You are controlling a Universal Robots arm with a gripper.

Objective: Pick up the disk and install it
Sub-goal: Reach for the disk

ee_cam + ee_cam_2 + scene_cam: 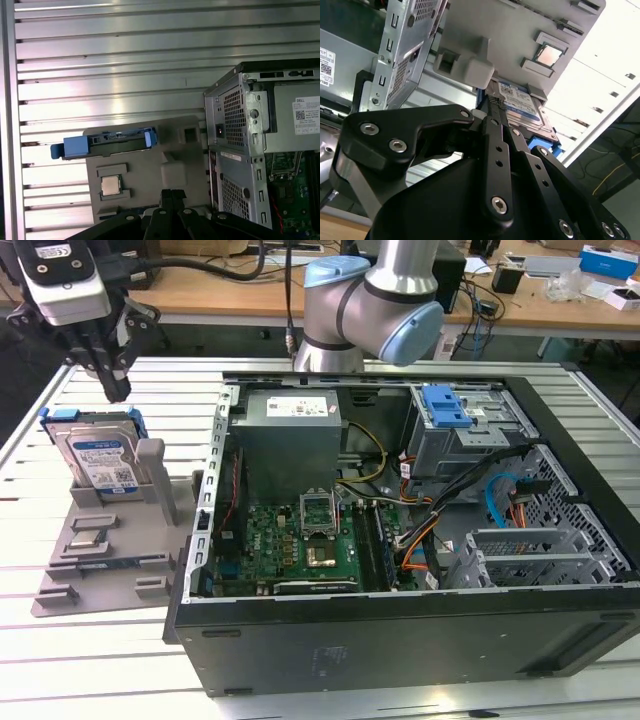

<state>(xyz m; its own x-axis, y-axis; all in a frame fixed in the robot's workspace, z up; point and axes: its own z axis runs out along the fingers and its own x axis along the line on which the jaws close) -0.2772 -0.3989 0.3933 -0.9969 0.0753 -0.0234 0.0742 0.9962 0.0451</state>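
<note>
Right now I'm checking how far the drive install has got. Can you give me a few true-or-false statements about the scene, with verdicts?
1. The disk stands on edge in the grey tray. True.
2. The gripper is holding the disk. False: it hangs above the disk with its jaws together, holding nothing.
3. The computer case lies open, its insides showing. True.
4. The disk is already inside the computer case. False: it is in the tray, outside the case, at the exterior view's left.
</note>
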